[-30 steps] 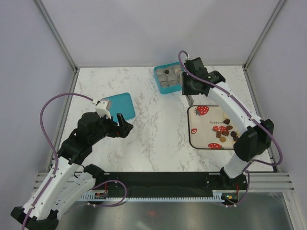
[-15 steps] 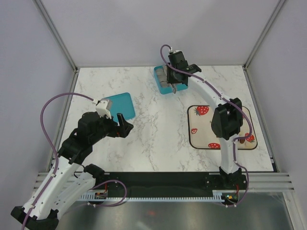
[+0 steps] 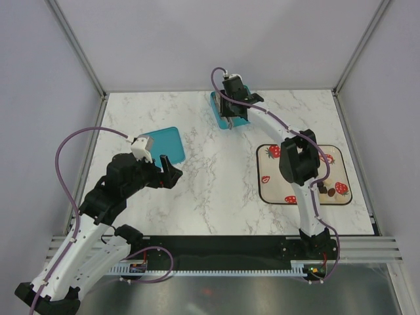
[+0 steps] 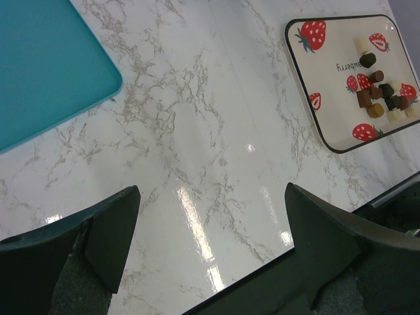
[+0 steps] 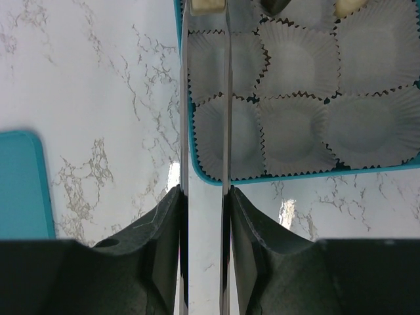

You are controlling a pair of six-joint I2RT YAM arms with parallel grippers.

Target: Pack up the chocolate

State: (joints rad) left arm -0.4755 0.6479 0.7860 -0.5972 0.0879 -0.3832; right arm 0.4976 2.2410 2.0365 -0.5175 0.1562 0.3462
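Chocolate point(image 4: 380, 92) was mostly on the strawberry tray point(image 4: 314, 125), clustered toward one end and well apart from the teal box point(image 5: 295, 174). Right gripper point(image 3: 226, 112) hung over the end column of cups by the box wall. Its jaws were narrow, apparently pinching a whitish piece point(image 5: 205, 4) at the tips, but the view edge cropped it, so the grip wasn't certain. A dark piece point(image 5: 275, 5) sat in a cup further along. Judgement: placing step. Centre over one empty paper cup point(image 5: 246, 134), not a pleated rim. Go low before letting go, open just enough, then lift straight up so the blades don't drag the liner. Left gripper point(image 4: 211, 197) was wide open, holding nothing, near the teal lid point(image 4: 39, 72).
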